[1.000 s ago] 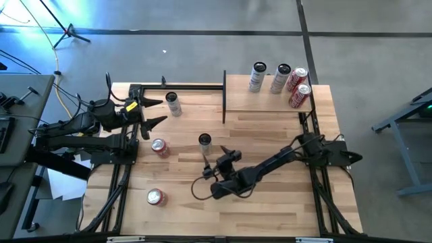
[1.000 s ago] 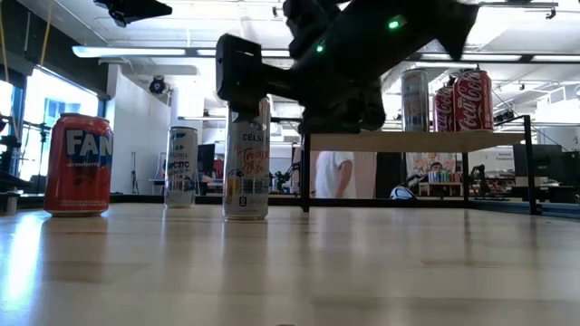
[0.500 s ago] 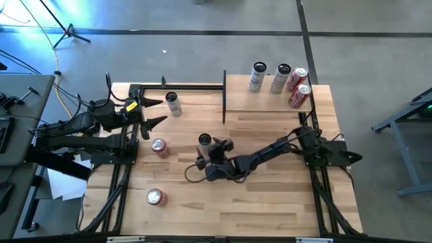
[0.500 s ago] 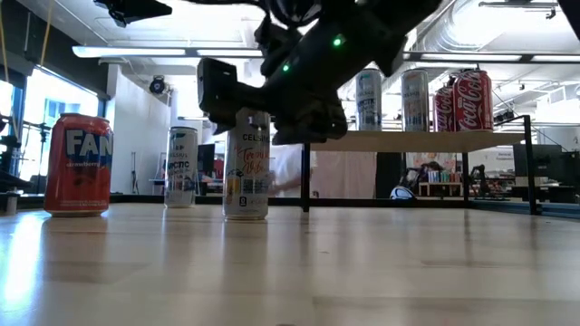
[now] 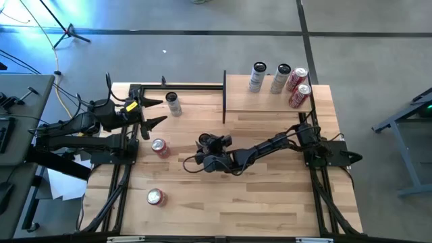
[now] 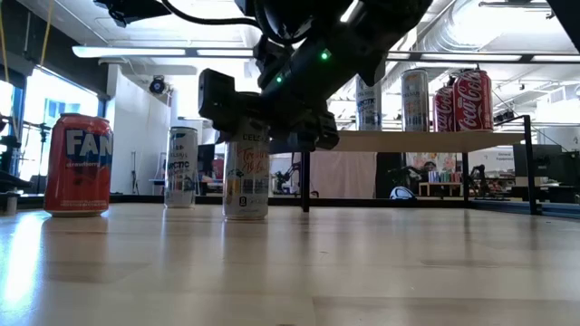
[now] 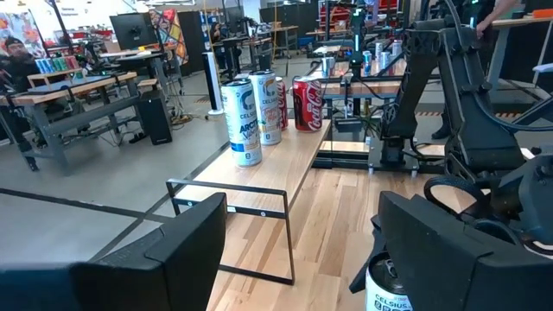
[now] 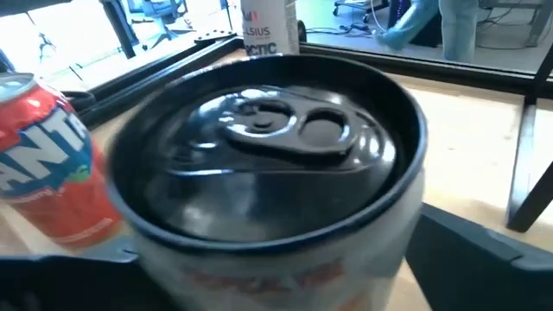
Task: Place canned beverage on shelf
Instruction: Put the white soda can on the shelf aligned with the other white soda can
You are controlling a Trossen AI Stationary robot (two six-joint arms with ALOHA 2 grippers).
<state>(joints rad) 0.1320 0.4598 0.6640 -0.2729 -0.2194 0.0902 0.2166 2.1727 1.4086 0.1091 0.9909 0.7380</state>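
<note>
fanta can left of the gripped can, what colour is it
Red-orange with white lettering, the Fanta can shows best in the low view.

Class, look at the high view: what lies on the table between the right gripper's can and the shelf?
Only bare tabletop lies between the slim can at the right gripper and the shelf; the high view shows this.

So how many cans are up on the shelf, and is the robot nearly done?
Four cans already stand on the shelf. The right gripper is around the tall white can, which is on the table, not lifted. Three more cans wait, and the left gripper hovers open.
</note>
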